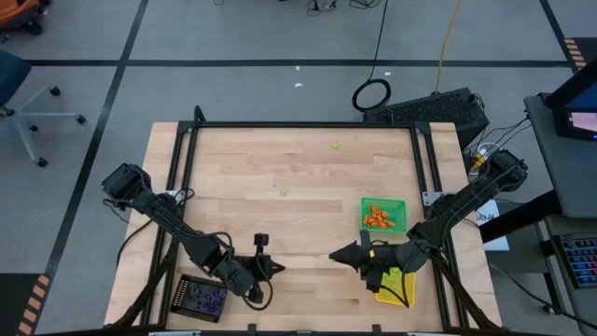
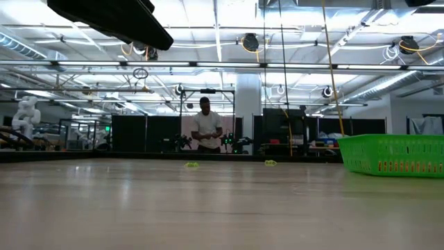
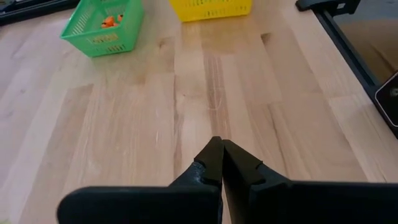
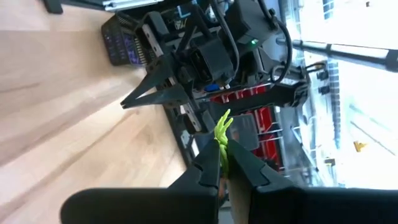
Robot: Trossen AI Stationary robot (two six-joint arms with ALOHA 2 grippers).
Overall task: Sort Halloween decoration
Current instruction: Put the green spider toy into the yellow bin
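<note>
My right gripper [image 1: 334, 256] hovers over the table's near middle, pointing toward the left edge, shut on a lime green trinket [image 4: 222, 132]. Facing it, my left gripper [image 1: 281, 269] is shut with nothing between its fingers [image 3: 219, 152]. Two more lime trinkets lie loose on the wood, one far back [image 1: 336, 145] and one nearer the middle [image 1: 284, 191]; the low view shows them too [image 2: 191, 164] [image 2: 270, 162]. Orange trinkets [image 1: 376, 217] lie in the green tray [image 1: 399, 203]. Purple ones [image 1: 205, 297] lie in the black tray [image 1: 183, 285]. My right gripper pinches the lime green trinket by its lower part [image 4: 223, 152] between the two fingertips. The fingers lie about level, coming from the table's right. The rest of the trinket sticks out past the fingertips, clear of the table.
A yellow tray [image 1: 395, 287] sits under my right arm at the near right. Black frame rails [image 1: 308, 125] border the table. A person [image 2: 207, 126] stands in the room far behind. Bare wood lies between the two grippers and across the table's middle.
</note>
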